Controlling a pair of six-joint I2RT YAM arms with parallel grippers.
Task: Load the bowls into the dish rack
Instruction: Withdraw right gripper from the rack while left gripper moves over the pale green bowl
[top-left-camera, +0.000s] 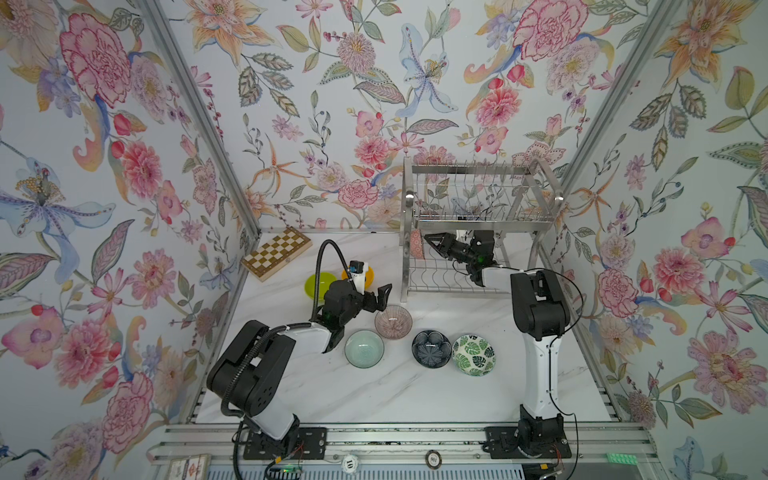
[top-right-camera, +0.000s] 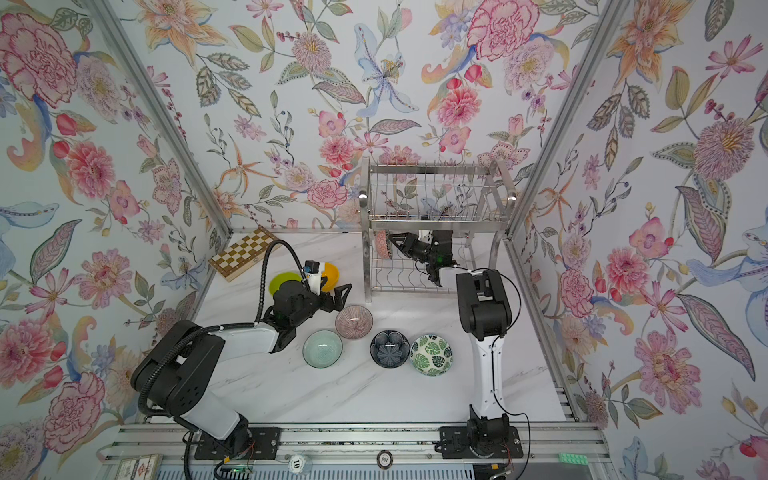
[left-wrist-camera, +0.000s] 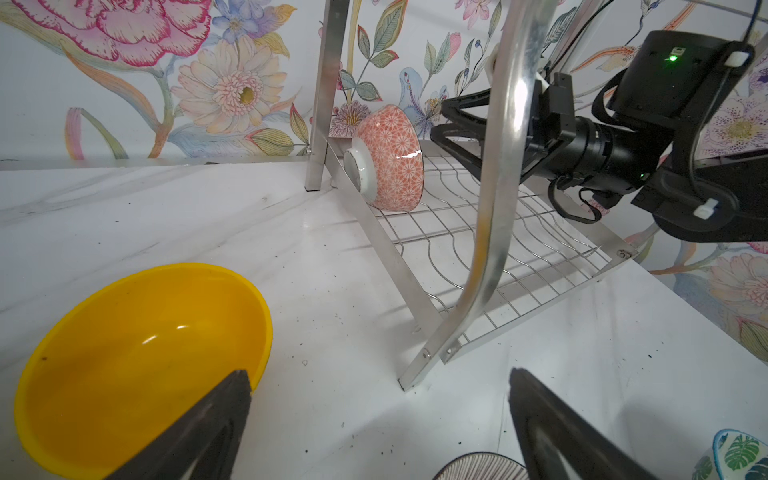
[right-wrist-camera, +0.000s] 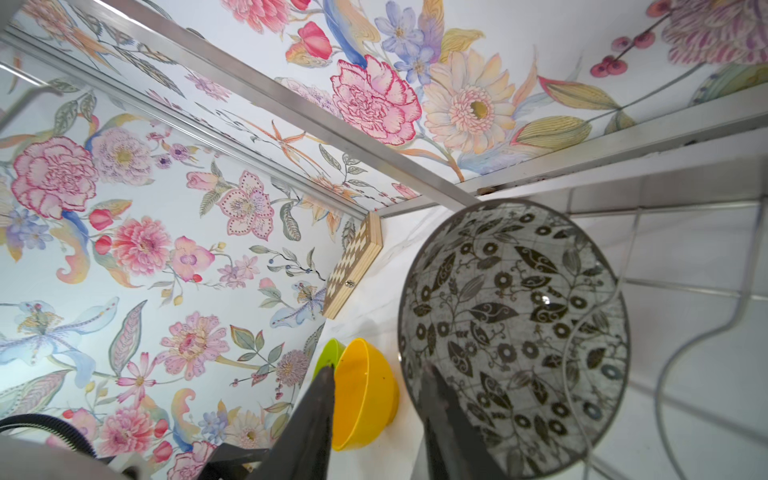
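I have the marble surface (top-left-camera: 374, 395) in view, and most of the job is lying on it. The dish rack (top-left-camera: 469, 168) stands at the far right corner. I see nothing on its upper tier and only one bowl on the lower tier. That is the black-and-white patterned bowl (right-wrist-camera: 515, 332), orange-red outside, standing on edge at the left end of the wire shelf. The right jaws are parted clear of its open side with a gap showing, so I judge it released rather than gripped. The left jaws are spread wide and hold nothing, low over the surface between the orange-yellow bowl (left-wrist-camera: 137, 365) and the pink-striped bowl (top-left-camera: 393, 322). The lime green bowl (top-left-camera: 318, 284), pale mint bowl (top-left-camera: 364, 348), navy flower bowl (top-left-camera: 431, 348) and green-leaf bowl (top-left-camera: 473, 354) also sit loose there. That makes one of seven loaded and six to go.
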